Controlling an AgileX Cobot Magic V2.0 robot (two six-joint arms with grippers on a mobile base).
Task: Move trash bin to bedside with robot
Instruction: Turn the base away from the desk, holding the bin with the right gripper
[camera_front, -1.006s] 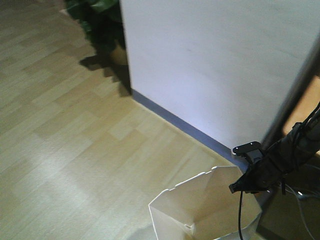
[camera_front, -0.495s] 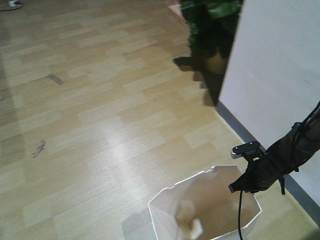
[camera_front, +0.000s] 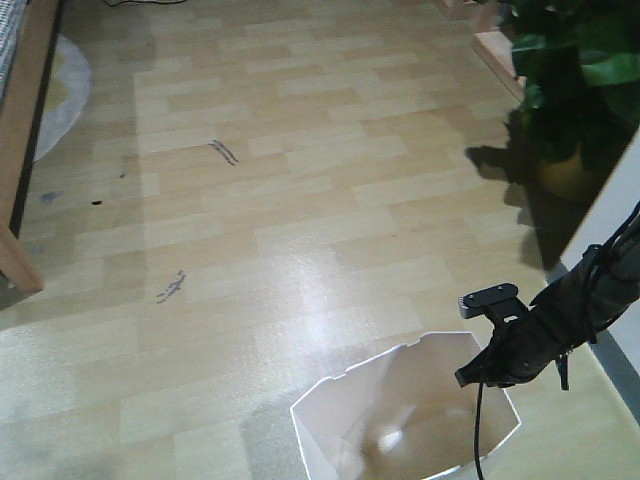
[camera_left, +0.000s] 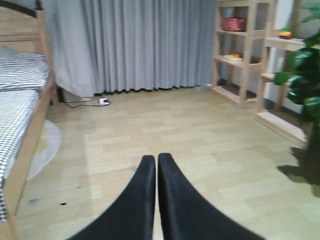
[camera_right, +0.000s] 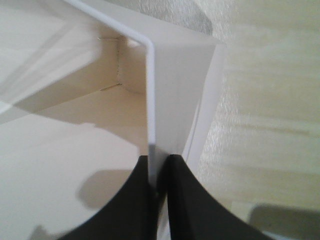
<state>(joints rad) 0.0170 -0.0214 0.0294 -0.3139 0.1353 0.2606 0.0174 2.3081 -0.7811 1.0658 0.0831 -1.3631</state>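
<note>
The grasp is made and the carrying is what remains. In the right wrist view the right end effector (camera_right: 159, 162) is nearly shut, its 2 black fingers pinching the thin white wall of the trash bin (camera_right: 175, 75) at the rim, 1 finger inside and 1 outside.

The front view shows the same hold. The right end effector (camera_front: 480, 372) sits on the right-hand rim of the trash bin (camera_front: 420, 395), which stands at the bottom edge of the picture. Whether its base touches the floor (camera_front: 300, 200) cannot be told, since the base is out of frame.

The left end effector (camera_left: 156, 161) is fully shut with nothing between its fingers, and it points out over open floor.

The bed (camera_front: 20, 150) appears only at the far left edge of the front view, with a pale rug (camera_front: 62, 88) beside it, well apart from the bin across a wide stretch of bare floor. In the left wrist view the bed (camera_left: 22, 100) shows its checked bedding and wooden frame on the left. A grey curtain (camera_left: 135, 45) hangs behind and shelves (camera_left: 240, 50) stand to the right. A potted plant (camera_front: 570, 70) is at the top right of the front view, well beyond the bin.

By my judgement the task is about midway: the bin is secured and the bed is in sight, but the crossing to it and the release there are not yet done.
</note>
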